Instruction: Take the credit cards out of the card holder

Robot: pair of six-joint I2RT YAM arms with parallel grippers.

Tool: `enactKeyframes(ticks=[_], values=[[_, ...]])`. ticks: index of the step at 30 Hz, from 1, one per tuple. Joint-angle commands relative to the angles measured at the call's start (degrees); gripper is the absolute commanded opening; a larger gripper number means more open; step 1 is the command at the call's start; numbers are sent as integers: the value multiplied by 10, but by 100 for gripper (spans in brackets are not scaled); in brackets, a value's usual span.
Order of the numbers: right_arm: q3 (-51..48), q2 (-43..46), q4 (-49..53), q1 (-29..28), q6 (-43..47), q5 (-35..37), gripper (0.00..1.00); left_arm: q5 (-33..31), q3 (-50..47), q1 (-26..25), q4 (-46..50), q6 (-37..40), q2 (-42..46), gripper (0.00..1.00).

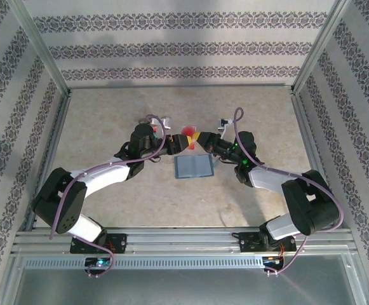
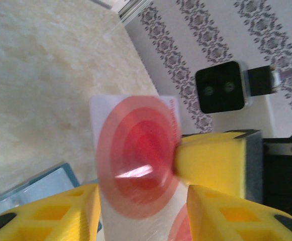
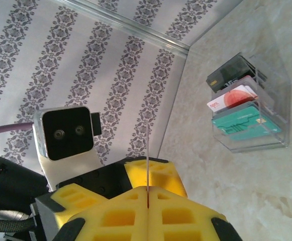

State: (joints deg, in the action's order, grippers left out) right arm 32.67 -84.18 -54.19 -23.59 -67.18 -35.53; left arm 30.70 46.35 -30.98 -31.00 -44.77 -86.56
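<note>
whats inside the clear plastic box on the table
Three cards sit in the clear box: a dark grey card, a red-and-white card and a teal card. They overlap, hiding parts of one another; any card between them cannot be seen.

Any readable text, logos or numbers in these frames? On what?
Nothing legible.
red-and-white card in the clear box: small red mark, too small to read.
dark card, teal card: markings too small.
red-circle card, left wrist view: edge print blurred.
</note>
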Motion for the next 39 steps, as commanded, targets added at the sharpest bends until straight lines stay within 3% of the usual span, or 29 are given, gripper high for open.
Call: enactKeyframes(ticks=[1, 6, 15, 26, 29, 33, 39], values=[[18, -15, -57, -5, -14, -18, 0, 25, -10, 12, -71, -33, -9, 48], [20, -26, -67, -5, -18, -25, 0, 36, -16, 23, -112, -54, -20, 36], [13, -29, -78, -2, -22, -24, 0, 29, -22, 32, -89, -38, -1, 32], [13, -37, -93, -1, -29, -29, 3, 45, -20, 36, -100, -43, 1, 13], [10, -39, -94, 2, -28, -27, 8, 48, -19, 37, -92, -36, 5, 9], [0, -38, -90, 9, -23, -22, 23, 48, -10, 40, -51, -2, 16, 0], [-24, -26, -71, 17, -7, -9, 36, 52, 36, 51, 101, 116, 44, 0]])
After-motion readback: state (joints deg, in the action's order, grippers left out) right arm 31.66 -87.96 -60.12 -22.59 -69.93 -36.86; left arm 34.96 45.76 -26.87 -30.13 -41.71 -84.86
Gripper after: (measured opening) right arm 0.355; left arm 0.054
